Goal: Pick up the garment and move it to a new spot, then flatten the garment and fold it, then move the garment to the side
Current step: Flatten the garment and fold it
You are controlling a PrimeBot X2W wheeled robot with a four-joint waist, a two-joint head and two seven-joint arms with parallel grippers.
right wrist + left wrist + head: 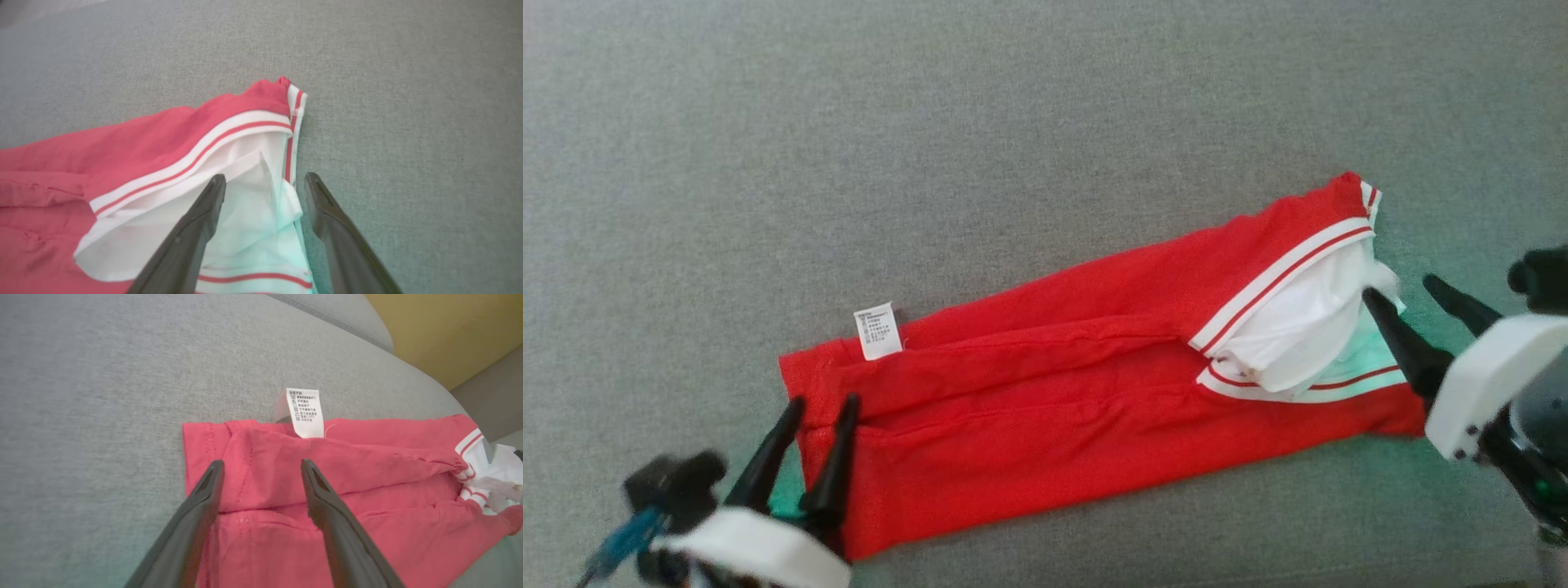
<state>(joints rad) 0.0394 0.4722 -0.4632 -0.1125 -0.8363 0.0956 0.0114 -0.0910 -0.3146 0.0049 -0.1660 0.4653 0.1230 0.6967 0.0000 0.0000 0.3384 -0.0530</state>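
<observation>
The red garment (1045, 408) lies as a long, narrow band on the grey fabric surface (931, 122). In the head view it runs from about 8 o'clock up towards 2 o'clock. Its sides look folded in lengthwise, with ridges running along the band, so I judge the first fold done and the crosswise fold yet to come. The white striped collar (1298, 327) gapes open at the 2 o'clock end. A white care label (878, 331) sticks out from the far edge near the hem end.

The left gripper (824, 400) sits at 7 o'clock, its fingers (206, 498) spread apart over the hem corner. The fingers lie low over the cloth and pinch nothing. The right gripper (1398, 287) is at 3 o'clock, its fingers (204, 212) also spread. One finger lies over the white collar lining and the other over bare surface beside it.

With one gripper at each short end, the arms are placed to take both ends and keep the band straight. The loose collar is the weak spot, since it could bunch up if gripped unevenly.
</observation>
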